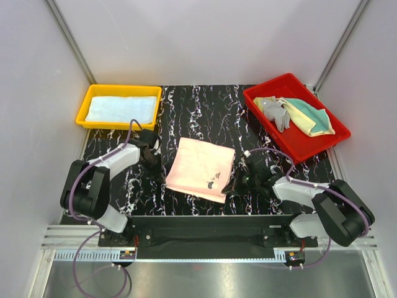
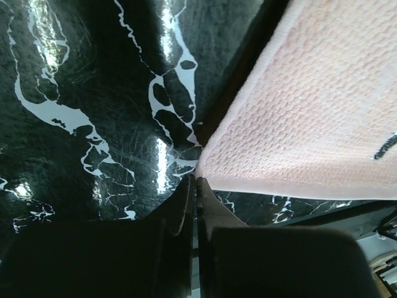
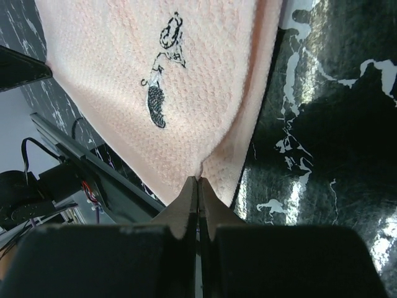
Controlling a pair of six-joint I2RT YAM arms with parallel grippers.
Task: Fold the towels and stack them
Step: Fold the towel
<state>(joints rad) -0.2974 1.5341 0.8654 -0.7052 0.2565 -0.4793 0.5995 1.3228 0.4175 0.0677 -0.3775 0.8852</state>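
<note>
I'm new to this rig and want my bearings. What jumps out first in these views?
A pink towel with a small dark mark lies central on the black marbled table, the left gripper and right gripper each shut on its edge. A yellow tray at far left holds a light blue towel; a red tray at far right holds a heap of towels, grey, yellow and teal.
</note>
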